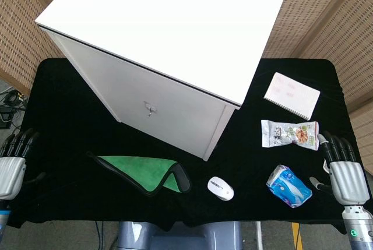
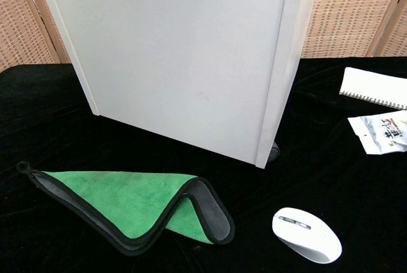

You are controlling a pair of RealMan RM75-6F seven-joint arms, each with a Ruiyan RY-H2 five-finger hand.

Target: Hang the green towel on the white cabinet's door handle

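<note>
The green towel (image 1: 143,172) (image 2: 130,202) with a dark border lies flat on the black table, one corner folded over, in front of the white cabinet (image 1: 157,46) (image 2: 184,56). A small metal door handle (image 1: 150,109) sticks out of the cabinet's front face. My left hand (image 1: 13,162) hovers at the table's left edge, fingers apart, holding nothing, well left of the towel. My right hand (image 1: 342,165) hovers at the right edge, fingers spread, empty. Neither hand shows in the chest view.
A white mouse (image 1: 220,188) (image 2: 306,234) lies right of the towel. A blue tissue pack (image 1: 288,186), a snack packet (image 1: 289,134) (image 2: 381,130) and a notepad (image 1: 292,95) (image 2: 375,87) sit on the right side, near my right hand.
</note>
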